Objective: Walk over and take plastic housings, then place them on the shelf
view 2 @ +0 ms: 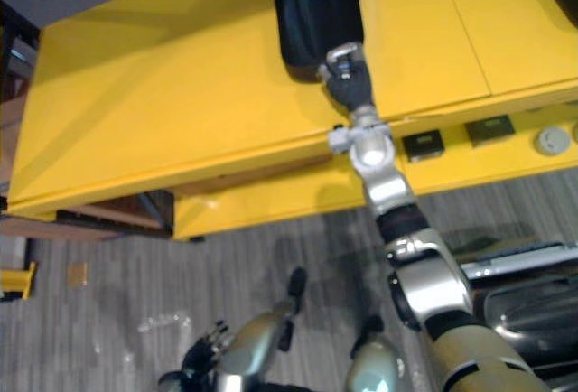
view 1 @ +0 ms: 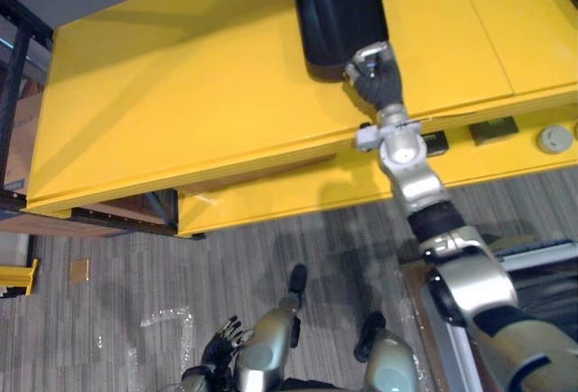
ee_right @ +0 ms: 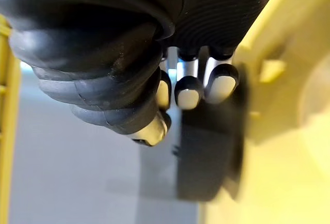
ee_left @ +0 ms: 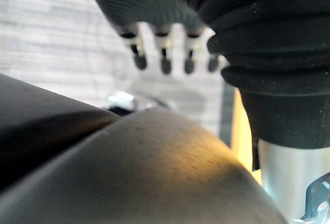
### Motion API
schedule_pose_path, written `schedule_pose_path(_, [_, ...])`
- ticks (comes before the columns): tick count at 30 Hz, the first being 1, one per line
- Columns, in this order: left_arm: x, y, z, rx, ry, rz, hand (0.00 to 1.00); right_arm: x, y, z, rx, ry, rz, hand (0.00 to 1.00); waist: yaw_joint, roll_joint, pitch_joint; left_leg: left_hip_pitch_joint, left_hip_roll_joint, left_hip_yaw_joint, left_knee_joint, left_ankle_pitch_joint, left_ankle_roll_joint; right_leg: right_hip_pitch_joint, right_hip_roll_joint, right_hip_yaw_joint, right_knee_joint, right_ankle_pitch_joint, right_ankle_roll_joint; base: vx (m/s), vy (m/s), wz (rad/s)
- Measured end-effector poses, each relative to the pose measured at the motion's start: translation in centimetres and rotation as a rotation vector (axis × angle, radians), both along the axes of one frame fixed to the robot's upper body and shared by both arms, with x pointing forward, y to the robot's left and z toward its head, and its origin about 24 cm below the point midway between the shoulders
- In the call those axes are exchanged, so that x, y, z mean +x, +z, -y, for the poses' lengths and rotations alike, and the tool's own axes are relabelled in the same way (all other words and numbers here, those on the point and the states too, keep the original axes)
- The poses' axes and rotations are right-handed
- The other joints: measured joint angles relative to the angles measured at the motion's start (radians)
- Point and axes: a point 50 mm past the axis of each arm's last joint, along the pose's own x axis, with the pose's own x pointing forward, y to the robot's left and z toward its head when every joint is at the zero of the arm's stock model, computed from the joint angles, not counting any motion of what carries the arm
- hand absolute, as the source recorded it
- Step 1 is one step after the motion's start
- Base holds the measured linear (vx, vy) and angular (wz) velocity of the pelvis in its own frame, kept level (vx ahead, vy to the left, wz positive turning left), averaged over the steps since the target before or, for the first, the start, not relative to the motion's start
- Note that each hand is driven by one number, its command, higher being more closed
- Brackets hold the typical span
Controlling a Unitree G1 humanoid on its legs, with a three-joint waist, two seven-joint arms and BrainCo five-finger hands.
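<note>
black housing (view 1: pixel 339 13): looks light, stiff, smooth | hold: near edge | right hand (view 1: pixel 377 78): at that edge, grip cannot tell | left hand (view 1: pixel 219 349): loose

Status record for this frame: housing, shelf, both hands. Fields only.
housing: black plastic housing, lying on the shelf top
shelf: yellow shelf, otherwise bare near the housing
right hand: right hand extended over the shelf edge, at the housing's near end; grip unclear
left hand: left hand hanging low above the floor, fingers relaxed, empty
</note>
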Motion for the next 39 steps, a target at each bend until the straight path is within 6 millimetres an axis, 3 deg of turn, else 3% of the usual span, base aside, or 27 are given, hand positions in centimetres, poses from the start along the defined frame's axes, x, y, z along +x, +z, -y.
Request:
schedule_pose_path(3, [0.0, 0.0, 0.0, 0.005, -0.003, 0.002, 0.0, -1.8, -0.1, 0.1, 0.065, 0.021, 0.073, 1.0, -0.003, -0.004, -0.002, 0.049, 0.024, 0.038, -0.028, -0.003, -0.003, 0.048, 0.034, 0.028, -0.08, 0.042, -0.001, 0.03, -0.004, -0.41])
schedule_pose_path(4, [-0.2, -0.1, -0.2, 0.008, 0.002, -0.006, 0.0, -3.4, -0.5, 0.0, 0.113, 0.051, 0.115, 0.0, -0.01, -0.014, -0.009, 0.059, 0.032, 0.063, -0.03, -0.011, -0.003, 0.058, 0.048, 0.054, -0.112, 0.061, 0.0, 0.03, 0.0, -0.68])
schedule_pose_path(6, [-0.8, -0.4, -0.7, 0.019, 0.022, -0.027, 0.0, -6.2, -2.4, 0.0, 0.199, 0.095, 0.117, 0.0, -0.028, -0.047, -0.035, 0.073, 0.047, 0.115, -0.031, -0.027, -0.005, 0.065, 0.067, 0.096, -0.163, 0.091, -0.002, 0.06, 0.001, -0.82])
schedule_pose_path(8, [-2.3, -1.0, -1.9, 0.062, 0.041, -0.094, 0.0, -9.8, -6.1, 0.8, 0.294, 0.116, 0.034, 0.0, -0.084, -0.105, -0.086, 0.116, 0.06, 0.195, -0.032, -0.05, -0.009, 0.096, 0.085, 0.166, -0.227, 0.123, 0.0, 0.11, -0.004, -0.92])
schedule_pose_path(9, [-2.8, -1.2, -2.2, 0.075, 0.046, -0.117, 0.0, -10.6, -7.0, 1.1, 0.314, 0.113, 0.006, 0.0, -0.096, -0.117, -0.106, 0.126, 0.064, 0.22, -0.032, -0.056, -0.012, 0.1, 0.087, 0.181, -0.238, 0.127, 0.0, 0.13, -0.005, -1.0])
schedule_pose_path(12, [-4.5, -1.9, -3.3, 0.155, 0.046, -0.2, 0.0, -14.5, -10.9, 5.3, 0.397, -0.064, -0.114, 0.0, -0.164, -0.16, -0.201, 0.19, 0.096, 0.35, -0.032, -0.092, -0.031, 0.114, 0.121, 0.304, -0.291, 0.164, -0.008, 0.09, -0.023, -1.15])
schedule_pose_path(15, [-5.0, -2.2, -3.5, 0.18, 0.051, -0.229, 0.0, -17.3, -14.2, 8.3, 0.414, -0.24, -0.229, 0.0, -0.2, -0.161, -0.235, 0.229, 0.113, 0.424, -0.038, -0.106, -0.042, 0.114, 0.14, 0.365, -0.295, 0.173, -0.01, -0.01, -0.028, -0.8])
schedule_pose_path(19, [-5.5, -2.4, -3.5, 0.204, 0.018, -0.25, 0.0, -20.9, -18.0, 11.7, 0.401, -0.446, -0.383, 0.0, -0.276, -0.15, -0.254, 0.26, 0.129, 0.526, -0.039, -0.115, -0.05, 0.089, 0.162, 0.451, -0.305, 0.191, -0.003, -0.06, -0.016, -0.74])
schedule_pose_path(21, [-5.1, -2.3, -3.4, 0.213, -0.008, -0.236, 0.0, -23.5, -20.5, 14.4, 0.392, -0.617, -0.483, 0.0, -0.304, -0.141, -0.266, 0.259, 0.129, 0.556, -0.039, -0.115, -0.051, 0.077, 0.162, 0.466, -0.318, 0.208, 0.001, -0.07, -0.007, -0.4])
schedule_pose_path(24, [-4.1, -2.2, -2.8, 0.218, -0.062, -0.211, 0.0, -26.5, -22.1, 16.9, 0.4, -0.759, -0.552, 0.0, -0.335, -0.133, -0.272, 0.258, 0.128, 0.561, -0.039, -0.115, -0.051, 0.081, 0.159, 0.466, -0.321, 0.215, 0.001, -0.03, 0.001, -0.08])
schedule_pose_path(27, [-2.9, -1.7, -2.2, 0.209, -0.088, -0.165, 0.0, -27.3, -22.1, 17.0, 0.432, -0.751, -0.534, 0.0, -0.347, -0.132, -0.273, 0.258, 0.128, 0.565, -0.039, -0.117, -0.053, 0.075, 0.159, 0.467, -0.323, 0.212, -0.004, -0.03, -0.003, -0.06])
schedule_pose_path(30, [-2.1, -1.4, -1.8, 0.203, -0.099, -0.134, 0.0, -25.5, -22.5, 15.7, 0.459, -0.649, -0.539, 0.0, -0.333, -0.136, -0.286, 0.249, 0.117, 0.55, -0.013, -0.144, -0.051, 0.048, 0.165, 0.521, -0.33, 0.225, -0.003, -0.01, 0.014, -0.47])
schedule_pose_path(31, [-2.4, -1.4, -1.8, 0.195, -0.083, -0.141, 0.0, -23.6, -22.9, 14.6, 0.47, -0.565, -0.552, 0.0, -0.303, -0.144, -0.293, 0.213, 0.09, 0.434, 0.063, -0.223, -0.042, 0.023, 0.174, 0.589, -0.33, 0.24, -0.006, -0.01, 0.064, -1.25])
schedule_pose_path(33, [-3.2, -1.5, -1.8, 0.187, -0.054, -0.154, 0.0, -21.5, -23.1, 13.2, 0.467, -0.474, -0.56, 0.0, -0.263, -0.141, -0.295, 0.188, 0.068, 0.346, 0.137, -0.289, -0.026, 0.008, 0.189, 0.665, -0.34, 0.252, -0.007, -0.01, 0.078, -1.23])
schedule_pose_path(34, [-3.4, -1.6, -1.8, 0.195, -0.044, -0.158, 0.0, -20.5, -22.9, 12.4, 0.467, -0.429, -0.556, 0.0, -0.256, -0.137, -0.296, 0.171, 0.058, 0.319, 0.188, -0.322, -0.02, 0.006, 0.194, 0.685, -0.345, 0.265, -0.013, 0.0, 0.087, -0.78])
schedule_pose_path(37, [-2.9, -1.3, -1.5, 0.238, -0.064, -0.111, 0.0, -18.0, -23.1, 11.1, 0.457, -0.347, -0.577, 0.0, -0.238, -0.12, -0.297, 0.111, 0.054, 0.25, 0.326, -0.398, 0.016, -0.023, 0.207, 0.747, -0.353, 0.295, 0.018, -0.01, 0.123, -0.7])
schedule_pose_path(39, [-1.9, -0.9, -1.3, 0.241, -0.067, -0.066, 0.0, -17.2, -23.2, 10.4, 0.488, -0.327, -0.581, 0.0, -0.238, -0.122, -0.288, 0.078, 0.051, 0.266, 0.379, -0.439, 0.031, -0.046, 0.206, 0.77, -0.344, 0.306, 0.03, -0.04, 0.178, -0.53])
